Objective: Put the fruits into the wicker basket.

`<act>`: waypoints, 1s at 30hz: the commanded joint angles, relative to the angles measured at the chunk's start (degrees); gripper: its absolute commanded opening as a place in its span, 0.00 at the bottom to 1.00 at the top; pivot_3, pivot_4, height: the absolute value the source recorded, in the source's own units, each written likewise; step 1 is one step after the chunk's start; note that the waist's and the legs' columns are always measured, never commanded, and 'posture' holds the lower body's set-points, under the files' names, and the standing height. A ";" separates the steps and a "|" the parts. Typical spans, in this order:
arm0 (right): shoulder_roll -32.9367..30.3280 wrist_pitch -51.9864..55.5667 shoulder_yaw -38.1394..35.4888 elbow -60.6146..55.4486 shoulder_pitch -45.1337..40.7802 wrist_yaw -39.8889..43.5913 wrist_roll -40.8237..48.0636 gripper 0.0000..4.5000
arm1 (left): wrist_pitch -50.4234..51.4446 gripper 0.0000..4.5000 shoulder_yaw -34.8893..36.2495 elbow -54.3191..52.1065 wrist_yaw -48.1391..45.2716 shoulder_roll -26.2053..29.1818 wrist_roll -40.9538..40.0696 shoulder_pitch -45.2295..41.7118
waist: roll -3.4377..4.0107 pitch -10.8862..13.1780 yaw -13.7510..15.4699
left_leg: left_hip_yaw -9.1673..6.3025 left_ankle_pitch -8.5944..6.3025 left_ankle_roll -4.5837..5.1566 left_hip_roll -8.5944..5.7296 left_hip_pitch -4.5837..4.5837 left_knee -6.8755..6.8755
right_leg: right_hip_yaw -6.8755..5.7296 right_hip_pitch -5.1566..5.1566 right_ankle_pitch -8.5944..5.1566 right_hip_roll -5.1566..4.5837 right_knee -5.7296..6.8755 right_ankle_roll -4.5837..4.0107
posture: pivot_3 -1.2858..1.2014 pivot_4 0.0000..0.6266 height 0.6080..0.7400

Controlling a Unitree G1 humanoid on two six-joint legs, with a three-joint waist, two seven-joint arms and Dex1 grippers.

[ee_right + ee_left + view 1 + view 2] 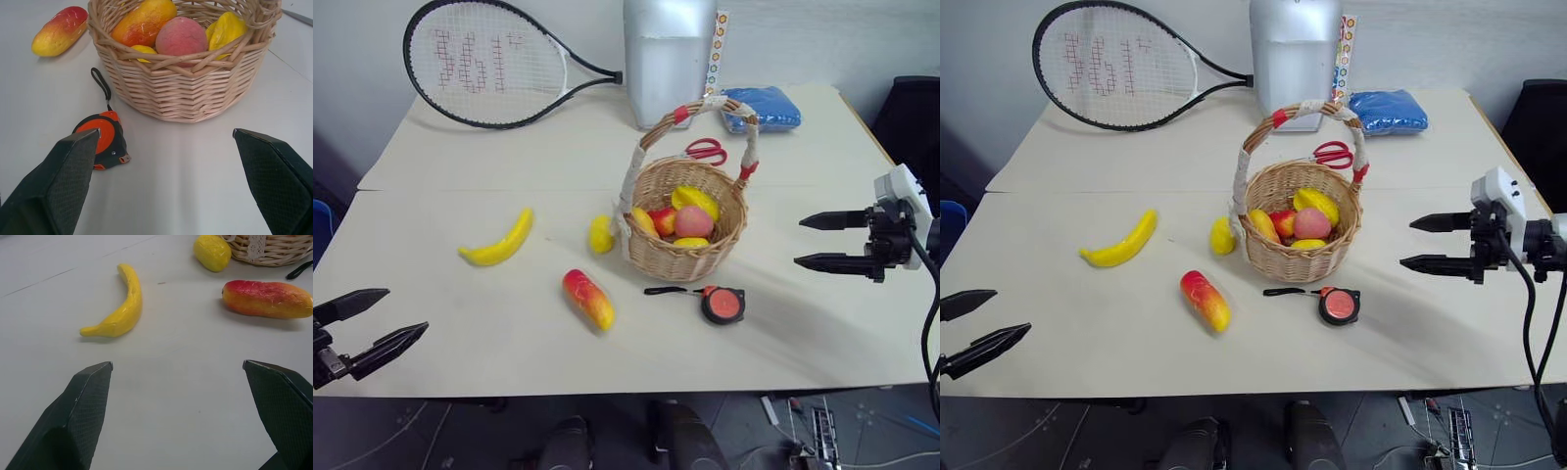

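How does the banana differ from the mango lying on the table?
The banana is plain yellow, slim and curved; the mango is red fading to yellow, thicker and nearly straight. The banana lies farther from the wicker basket, toward the robot's left; the mango lies nearer it. Both rest on the table, outside the basket, untouched.

banana (499,241), mango (589,299) left of basket (683,257) | lemon (600,234) seemingly touching it

yellow banana (499,241), red-yellow mango (588,298), tan woven basket (685,257)
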 commanded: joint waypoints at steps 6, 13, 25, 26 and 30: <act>0.38 -3.70 0.73 1.00 -1.51 0.35 -2.09 1.00 | 0.69 1.00 0.37 -3.64 2.43 -1.14 -0.53 0.38 | 0.00 0.00 -0.11 | 0.08 -0.02 0.01 0.01 0.00 0.01 | 0.07 -0.03 0.00 0.02 0.01 0.01 | 0.52 0.24 1.00; 0.62 -3.87 0.56 1.03 -1.83 -0.13 -2.13 1.00 | -0.06 1.00 -0.51 -3.67 2.82 -1.41 -0.02 0.16 | 0.00 0.00 -0.33 | 0.22 -0.02 0.02 0.01 0.00 0.00 | 0.19 -0.11 0.01 0.05 0.04 0.02 | 0.52 0.24 1.00; 0.71 -4.08 -0.57 -2.34 0.88 -2.76 -1.85 1.00 | 0.19 1.00 -2.12 -2.18 3.84 -0.14 -0.03 -2.66 | 0.00 0.00 -1.09 | 0.30 -0.02 0.02 0.01 -0.12 0.00 | 0.27 -0.28 0.51 0.08 0.06 0.90 | 0.52 0.24 1.00; 0.66 -3.81 -0.79 -2.90 1.14 -2.88 -1.63 1.00 | 0.58 1.00 -2.29 -2.27 3.91 0.07 -0.54 -3.22 | 0.00 0.00 -1.14 | 0.32 -0.02 0.03 0.01 -0.15 0.01 | 0.28 -0.33 0.52 0.08 0.08 0.92 | 0.52 0.24 1.00; 1.96 -4.17 -1.47 -5.74 1.47 -6.57 -2.04 1.00 | 2.39 1.00 -4.79 -4.47 3.87 1.19 -2.82 -5.41 | 0.00 0.00 -1.17 | 0.36 -0.02 0.03 0.01 -0.18 0.01 | 0.33 -0.38 0.53 0.08 0.10 0.94 | 0.52 0.24 1.00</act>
